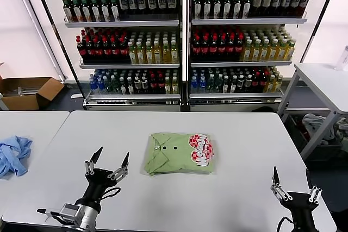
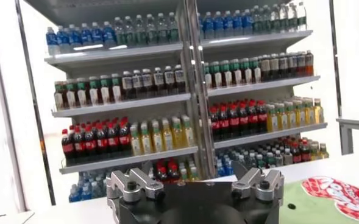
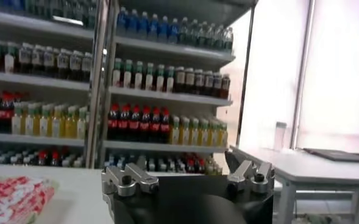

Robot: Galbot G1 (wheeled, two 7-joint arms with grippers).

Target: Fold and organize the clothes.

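Green shirt [image 1: 179,153] folded, mid worktop [image 1: 244,134]. Left end effector [image 1: 110,162] and right end effector [image 1: 292,178] spread wide, empty, near front edge. Risk: careless regrasp undoes fold; edges seem neat, hard to confirm.

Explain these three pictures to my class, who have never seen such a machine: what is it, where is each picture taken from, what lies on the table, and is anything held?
It is a two-armed robot. The head view looks down on a white table. On it lies a folded green shirt. The left gripper and right gripper hover near the front edge, open, holding nothing. The other two pictures come from cameras on each wrist, looking past the grippers at shelves of bottles. A blue cloth lies on a neighbouring table.
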